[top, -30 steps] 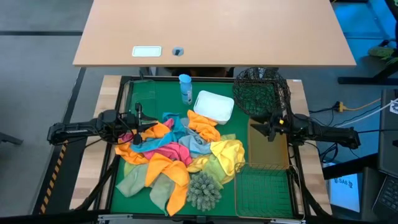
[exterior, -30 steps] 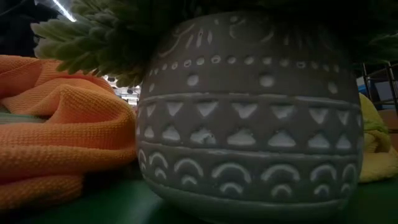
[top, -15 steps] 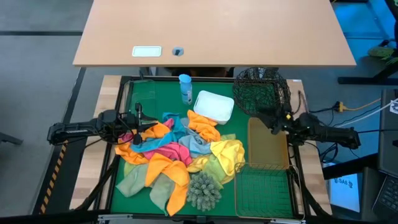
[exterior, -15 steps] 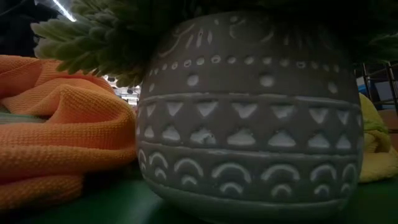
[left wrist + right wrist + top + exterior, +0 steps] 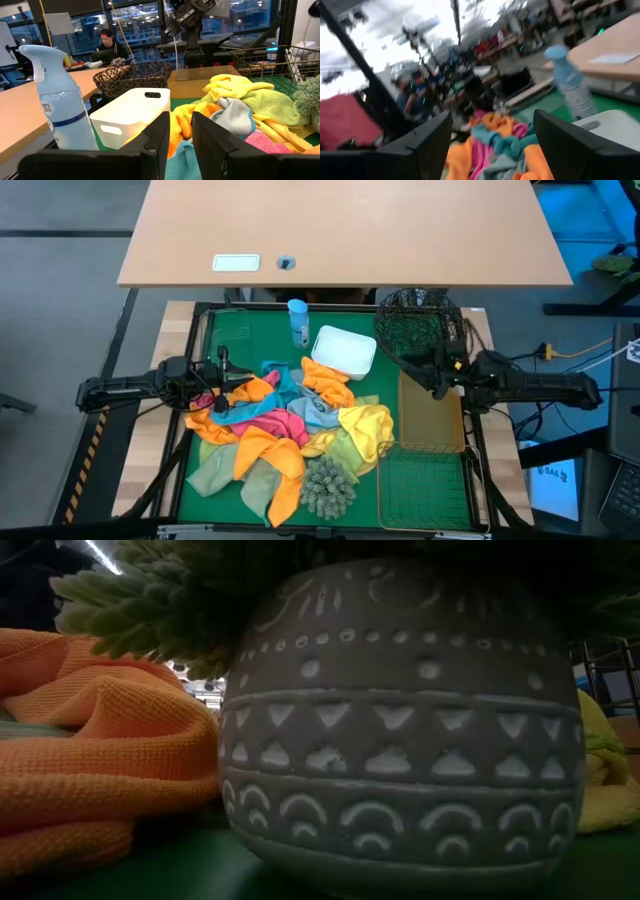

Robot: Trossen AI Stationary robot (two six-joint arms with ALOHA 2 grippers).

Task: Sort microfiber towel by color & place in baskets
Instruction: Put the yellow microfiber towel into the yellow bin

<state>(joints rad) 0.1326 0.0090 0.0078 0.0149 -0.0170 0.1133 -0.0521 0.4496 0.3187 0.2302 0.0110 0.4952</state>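
The left gripper [image 5: 222, 392] sits low at the left edge of the towel pile [image 5: 290, 430], its two dark fingers [image 5: 161, 137] standing a narrow gap apart; orange and teal cloth shows just past the tips, though whether any fold is actually pinched between them cannot be told from these views. Ahead of those fingers lie a teal-blue towel [image 5: 192, 160], an orange towel [image 5: 187, 120], a grey towel [image 5: 232, 117], a pink towel [image 5: 262, 142] and yellow towels [image 5: 240, 90], heaped together on the green mat [image 5: 225, 340]. Beyond the heap stand the white tub [image 5: 343, 351], the blue spray bottle [image 5: 298, 321] and the round black mesh basket [image 5: 420, 327]. The right gripper [image 5: 437, 378] hangs at the right side of the mat, between the black basket and the shallow gold basket [image 5: 432, 415], its fingers [image 5: 427, 142] spread wide with nothing between them, well apart from the towels. A second gold wire basket [image 5: 425, 485] sits nearer the front edge. At the front of the pile, a spiky grey-green plant [image 5: 328, 485] in a patterned grey pot [image 5: 400, 720] stands just beside an orange cloth [image 5: 100, 770], with pale green towels [image 5: 225, 470] spread to the left.
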